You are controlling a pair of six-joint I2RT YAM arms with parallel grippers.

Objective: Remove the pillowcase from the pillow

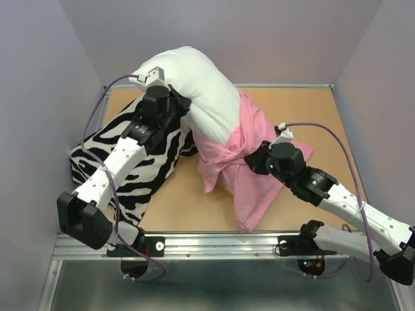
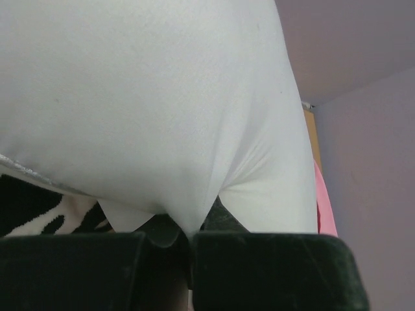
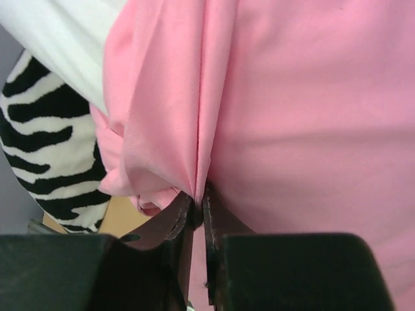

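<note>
**Top external.** The pillow, bare white over most of its length, is seen arched up over the rear left of the tabletop. The pillowcase is bunched around its lower right end, with the loose pink end trailing toward the near edge. The left end effector is closed on the pillow's underside. The right end effector is clamped on pink folds. A zebra-striped pillow lies along the left side. Bare tabletop is seen at the near middle and along the right edge.

**Left wrist.** White pillow fabric is pinched to a peak between the shut fingers. A sliver of pink shows at the right, beside the grey wall.

**Right wrist.** Gathered pillowcase folds are gripped between the nearly closed fingers. Zebra stripes are seen at the left and white pillow at the upper left.
</note>
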